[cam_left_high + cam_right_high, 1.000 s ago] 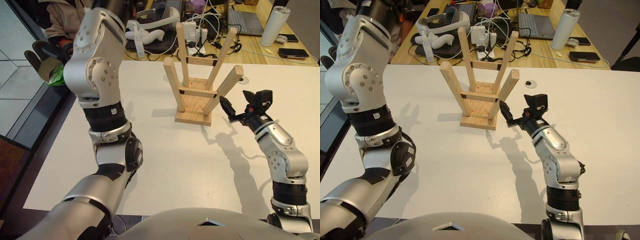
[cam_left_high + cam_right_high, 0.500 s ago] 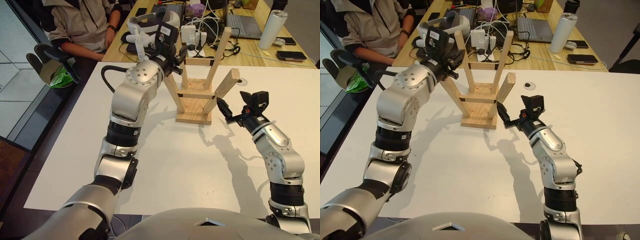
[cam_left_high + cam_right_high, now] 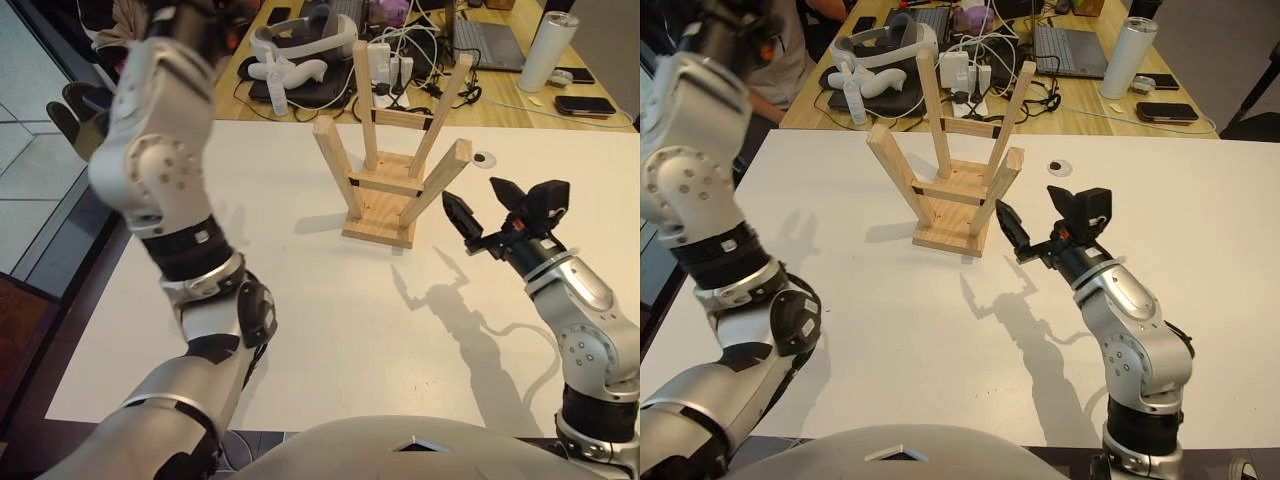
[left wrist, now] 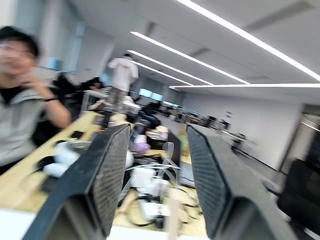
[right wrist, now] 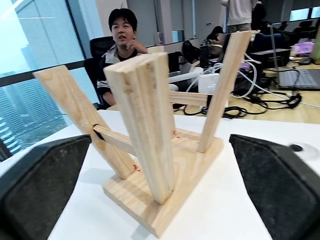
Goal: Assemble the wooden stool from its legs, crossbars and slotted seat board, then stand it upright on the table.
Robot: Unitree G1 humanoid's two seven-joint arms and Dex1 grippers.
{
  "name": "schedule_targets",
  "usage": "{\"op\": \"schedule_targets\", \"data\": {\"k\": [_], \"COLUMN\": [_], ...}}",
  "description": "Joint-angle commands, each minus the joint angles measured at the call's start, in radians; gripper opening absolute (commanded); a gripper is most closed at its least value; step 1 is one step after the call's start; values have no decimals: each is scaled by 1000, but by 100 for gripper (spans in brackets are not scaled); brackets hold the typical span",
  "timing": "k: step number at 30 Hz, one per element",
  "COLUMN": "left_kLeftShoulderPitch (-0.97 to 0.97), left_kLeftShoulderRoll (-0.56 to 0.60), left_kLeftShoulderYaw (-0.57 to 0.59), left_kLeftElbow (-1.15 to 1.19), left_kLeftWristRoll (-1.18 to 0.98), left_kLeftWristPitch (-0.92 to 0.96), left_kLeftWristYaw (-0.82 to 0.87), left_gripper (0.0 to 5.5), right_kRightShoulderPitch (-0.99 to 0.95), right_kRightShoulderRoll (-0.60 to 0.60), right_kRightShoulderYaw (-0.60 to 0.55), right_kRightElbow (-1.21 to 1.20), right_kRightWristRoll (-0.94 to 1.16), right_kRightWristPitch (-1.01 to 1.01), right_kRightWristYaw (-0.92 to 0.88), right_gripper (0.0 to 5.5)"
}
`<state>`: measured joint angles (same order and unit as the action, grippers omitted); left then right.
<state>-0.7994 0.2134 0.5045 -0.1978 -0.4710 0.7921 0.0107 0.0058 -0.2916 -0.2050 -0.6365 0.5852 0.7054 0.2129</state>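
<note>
Stool (image 3: 385, 175) is sitting upside down on the white surface (image 3: 330, 340), with the seat board (image 3: 380, 228) flat down and all four legs (image 3: 335, 165) poking up and splaying outward a bit. The crossbars (image 3: 380, 184) run between the legs, so the thing looks pretty much put together, it's just not on its feet yet. Whether the board has slots can't be made out from here. The right gripper (image 3: 469, 189) hangs just beside the stool on the robot's right, level with the nearest leg and aimed at it, but there's a clear gap and it isn't touching any wood. Its fingers (image 5: 45, 185) are spread wide apart with nothing in them, and in the right wrist view that near leg stands framed between them. The left arm (image 3: 160, 150) is lifted way up, well apart from the stool on the robot's left. The left gripper (image 4: 155, 170) has its fingers apart too, gripping nothing, and it points off across the room rather than down at the stool. A small round disc (image 3: 484, 157) lies on the surface near the stool, on its right and a little farther from the robot. Behind the stool there's a wooden desk (image 3: 520, 105) with a white headset (image 3: 300, 35), a tangle of cables and chargers (image 3: 395, 60), a laptop (image 3: 487, 45), a pale tumbler (image 3: 548, 52) and a phone (image 3: 585, 103).
</note>
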Motion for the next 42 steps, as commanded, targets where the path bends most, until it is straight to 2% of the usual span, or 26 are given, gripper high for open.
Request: {"op": "schedule_targets", "data": {"k": [1, 5, 7, 9, 13, 17, 20, 23, 27, 29, 31, 34, 37, 39, 42], "left_kLeftShoulderPitch": [192, 381, 364, 311, 200, 175, 259, 318, 306, 234, 145, 64, 81, 121, 160], "left_kLeftShoulderRoll": [84, 192, 199, 208, 201, 219, 314, 416, 440, 359, 204, -78, -258, -284, -214], "left_kLeftShoulderYaw": [0, -143, -207, -301, -344, -347, -288, -243, -227, -263, -319, -506, -699, -780, -804], "left_kLeftElbow": [-34, 146, 289, 449, 630, 684, 703, 703, 722, 716, 686, 573, 371, 239, 152], "left_kLeftWristRoll": [66, 257, 325, 406, 460, 488, 493, 503, 498, 491, 467, 407, 333, 311, 325], "left_kLeftWristPitch": [47, 52, -4, -66, -157, -213, -242, -254, -261, -256, -226, -107, 61, 148, 209], "left_kLeftWristYaw": [25, 38, 47, 41, 60, 67, 43, 17, 4, 22, 42, -50, -153, -177, -194], "left_gripper": [163, 92, 63, 49, 49, 49, 49, 49, 49, 49, 49, 49, 49, 49, 49], "right_kRightShoulderPitch": [-49, -181, -283, -405, -497, -472, -427, -400, -424, -456, -503, -587, -635, -650, -643], "right_kRightShoulderRoll": [33, 66, 103, 156, 218, 250, 151, 20, -10, 79, 223, 435, 502, 490, 463], "right_kRightShoulderYaw": [-95, -192, -208, -182, -128, -67, -80, -141, -159, -133, -96, -63, -78, -95, -108], "right_kRightElbow": [7, 204, 349, 519, 656, 611, 571, 612, 652, 618, 569, 481, 455, 479, 487], "right_kRightWristRoll": [6, -135, -208, -261, -334, -378, -397, -427, -446, -418, -342, -127, -42, -63, -94], "right_kRightWristPitch": [54, 114, 133, 168, 141, 167, 167, 137, 119, 149, 188, 248, 290, 282, 272], "right_kRightWristYaw": [-147, -424, -559, -646, -698, -688, -603, -537, -518, -527, -511, -416, -416, -425, -429], "right_gripper": [434, 351, 317, 314, 314, 314, 314, 314, 314, 314, 314, 314, 314, 314, 314]}}
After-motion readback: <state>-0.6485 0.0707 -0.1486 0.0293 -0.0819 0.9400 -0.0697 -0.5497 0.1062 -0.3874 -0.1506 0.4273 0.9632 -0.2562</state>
